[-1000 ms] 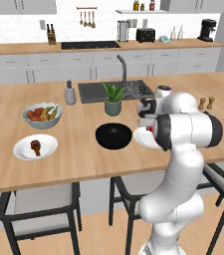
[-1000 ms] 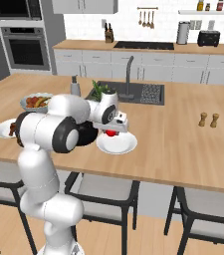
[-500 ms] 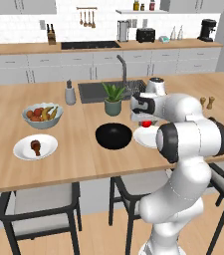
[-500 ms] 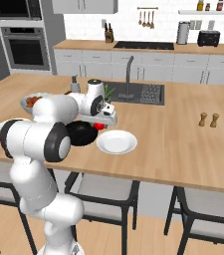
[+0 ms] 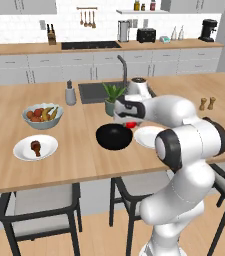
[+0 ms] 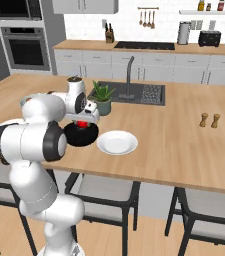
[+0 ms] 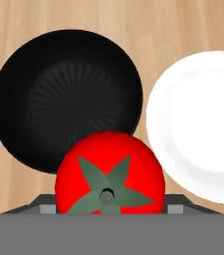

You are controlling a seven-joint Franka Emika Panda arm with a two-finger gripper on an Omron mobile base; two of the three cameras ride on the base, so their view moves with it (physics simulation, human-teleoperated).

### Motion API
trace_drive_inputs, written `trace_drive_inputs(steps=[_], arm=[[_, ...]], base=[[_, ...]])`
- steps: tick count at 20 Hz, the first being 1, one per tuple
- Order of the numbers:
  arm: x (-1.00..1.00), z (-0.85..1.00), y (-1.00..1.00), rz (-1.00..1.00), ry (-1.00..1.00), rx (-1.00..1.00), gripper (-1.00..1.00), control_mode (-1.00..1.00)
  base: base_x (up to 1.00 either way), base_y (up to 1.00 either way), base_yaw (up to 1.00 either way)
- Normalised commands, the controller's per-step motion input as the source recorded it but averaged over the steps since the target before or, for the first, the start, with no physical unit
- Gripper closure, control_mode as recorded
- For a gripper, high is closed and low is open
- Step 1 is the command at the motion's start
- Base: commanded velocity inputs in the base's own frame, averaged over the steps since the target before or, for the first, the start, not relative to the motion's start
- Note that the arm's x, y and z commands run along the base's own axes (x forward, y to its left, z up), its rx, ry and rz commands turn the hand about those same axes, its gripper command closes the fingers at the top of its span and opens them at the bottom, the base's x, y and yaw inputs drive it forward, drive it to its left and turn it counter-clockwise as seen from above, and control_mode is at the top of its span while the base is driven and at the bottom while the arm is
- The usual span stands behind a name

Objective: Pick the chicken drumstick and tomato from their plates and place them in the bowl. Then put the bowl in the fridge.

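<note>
My gripper (image 5: 129, 121) is shut on the tomato (image 5: 131, 124), a bright red ball with a green stem star (image 7: 108, 174). It hangs just above the right rim of the glossy black bowl (image 5: 113, 136), which looks bare inside in the hand view (image 7: 66, 94). In the right base view the tomato (image 6: 83, 123) hangs over the bowl (image 6: 80, 135). Right beside the bowl lies a bare white plate (image 5: 149, 136) (image 7: 198, 119). The chicken drumstick (image 5: 35, 146) lies on the other plate (image 5: 21, 150), far left near the counter's front edge. The fridge is out of view.
A grey-blue fruit bowl (image 5: 43, 115) stands behind the drumstick plate. A potted plant (image 5: 114, 97) and the sink with its tap (image 6: 129, 90) lie just behind the black bowl. A small shaker bottle (image 5: 70, 93) and salt and pepper mills (image 5: 206, 103) stand farther off.
The arm has swung left with the tomato in its grip, from above the white plate to above the black bowl's right rim. The other things have stayed put.
</note>
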Motion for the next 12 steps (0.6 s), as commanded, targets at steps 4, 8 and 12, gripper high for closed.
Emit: trace_drive_inputs(steps=[4,8,12], arm=[[0.01,-0.01,0.46,0.0,0.0,0.03,1.0,-1.0],[0.06,-0.24,0.15,0.0,0.0,0.04,1.0,-1.0],[0.03,-0.48,0.01,0.0,0.0,0.01,1.0,-1.0]], base=[[0.0,0.0,0.0],[0.0,0.0,0.0],[0.0,0.0,0.0]])
